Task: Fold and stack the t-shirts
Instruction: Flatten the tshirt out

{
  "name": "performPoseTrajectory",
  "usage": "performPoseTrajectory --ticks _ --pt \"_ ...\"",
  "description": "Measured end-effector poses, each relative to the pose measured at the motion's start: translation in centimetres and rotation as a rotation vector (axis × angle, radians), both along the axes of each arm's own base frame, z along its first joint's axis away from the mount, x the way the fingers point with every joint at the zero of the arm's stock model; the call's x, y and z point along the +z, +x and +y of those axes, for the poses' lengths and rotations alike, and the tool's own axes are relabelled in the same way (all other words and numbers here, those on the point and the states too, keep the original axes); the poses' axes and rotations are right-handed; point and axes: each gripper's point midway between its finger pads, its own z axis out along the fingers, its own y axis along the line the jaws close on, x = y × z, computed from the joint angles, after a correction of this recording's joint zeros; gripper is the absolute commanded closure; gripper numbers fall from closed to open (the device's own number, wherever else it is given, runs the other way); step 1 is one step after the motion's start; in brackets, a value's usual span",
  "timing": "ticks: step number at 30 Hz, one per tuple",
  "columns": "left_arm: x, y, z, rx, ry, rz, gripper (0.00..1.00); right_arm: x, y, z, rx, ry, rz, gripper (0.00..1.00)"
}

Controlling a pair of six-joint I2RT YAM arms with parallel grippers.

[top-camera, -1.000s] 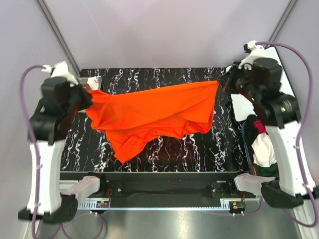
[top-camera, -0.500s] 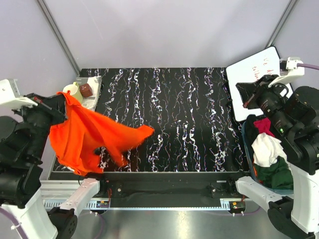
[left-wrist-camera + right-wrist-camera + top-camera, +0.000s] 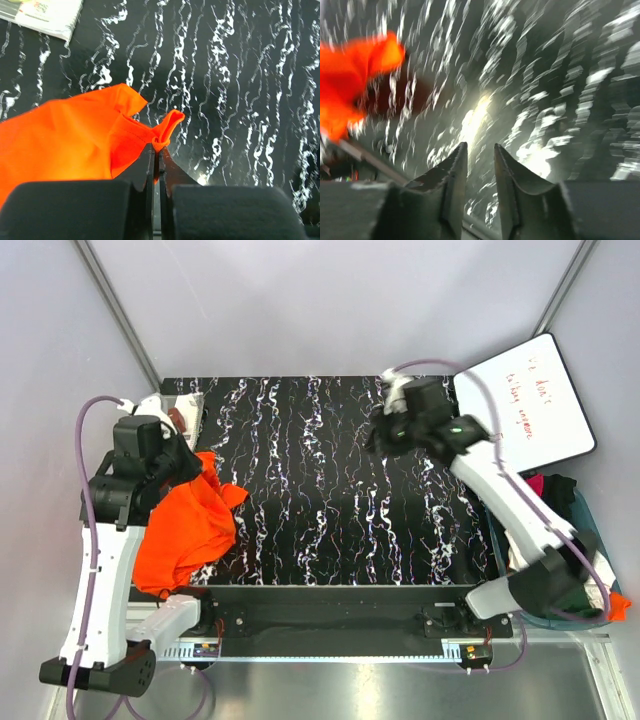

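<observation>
The orange t-shirt [image 3: 185,530] bunches over the left edge of the surface [image 3: 330,540] and blocks that side. The right arm [image 3: 480,470] stretches over the far right, beside the white board [image 3: 540,430]. Between them, the middle and near strip offer open passage.

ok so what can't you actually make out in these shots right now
- Right wrist view: motion blur reduces the bright orange fabric t-shirt to a smear beyond the open right gripper.
- Top view: the right arm covers most of the dark and magenta clothes pile, so the shirts can't be counted.
- Top view: the red handwriting on the white board is too small to read.
- Left wrist view: the left gripper pinches a shirt fold; which part is unclear.
</observation>
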Motion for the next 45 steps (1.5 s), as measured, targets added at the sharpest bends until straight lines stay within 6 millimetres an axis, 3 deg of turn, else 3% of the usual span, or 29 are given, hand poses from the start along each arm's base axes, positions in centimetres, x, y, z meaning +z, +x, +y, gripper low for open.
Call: performPoseTrajectory --ticks 2,3,4,9,10,13,18,22,26,30,33,37,41,45 --pt "0.0 -0.2 -0.4 -0.018 -0.016 0.009 1.00 -3.7 -0.7 2.9 0.083 -0.036 0.095 0.57" --pt "0.4 -0.3 -0.8 -0.033 -0.023 0.008 1.00 -4.6 -1.0 3.8 0.108 -0.041 0.119 0.43" --pt "1.3 -0.3 -1.5 -0.061 -0.030 -0.003 1.00 -5.3 -1.4 4.7 0.136 -0.043 0.141 0.39" --pt "7.6 0.4 -7.8 -0.294 -0.074 -0.123 1.00 -4.4 -1.2 6.0 0.173 0.003 0.147 0.35" --pt "8.6 0.5 -9.1 -0.339 -0.088 -0.138 1.00 -3.8 -0.8 6.6 0.184 0.022 0.134 0.28" --pt "10.7 0.6 -12.6 -0.453 -0.124 -0.162 1.00 -3.3 0.2 8.0 0.210 0.061 0.124 0.25" --pt "13.4 0.4 -17.4 -0.603 -0.169 -0.184 1.00 -5.6 1.2 9.0 0.204 0.052 0.178 0.23" --pt "16.0 -0.2 -17.9 -0.622 -0.183 -0.241 1.00 -6.6 1.3 9.1 0.192 0.051 0.209 0.23" --pt "17.7 -0.5 -14.1 -0.474 -0.128 -0.313 1.00 -7.0 1.2 9.3 0.183 0.066 0.228 0.22" --pt "14.7 -1.2 -9.2 -0.313 -0.044 -0.267 1.00 -7.9 0.9 9.2 0.172 0.068 0.252 0.20" --pt "9.7 -1.5 -6.5 -0.217 0.025 -0.153 1.00 -8.8 0.7 9.0 0.166 0.060 0.271 0.15" --pt "3.0 -1.4 -6.2 -0.197 0.082 0.016 1.00 -10.6 0.1 8.4 0.154 0.033 0.307 0.00" --pt "-3.6 -2.0 -6.1 -0.187 0.125 0.188 1.00 -12.2 -0.7 8.0 0.148 0.015 0.345 0.00" --pt "-6.4 -2.8 -5.9 -0.177 0.131 0.249 1.00 -14.5 -1.7 7.1 0.118 -0.002 0.415 0.01"
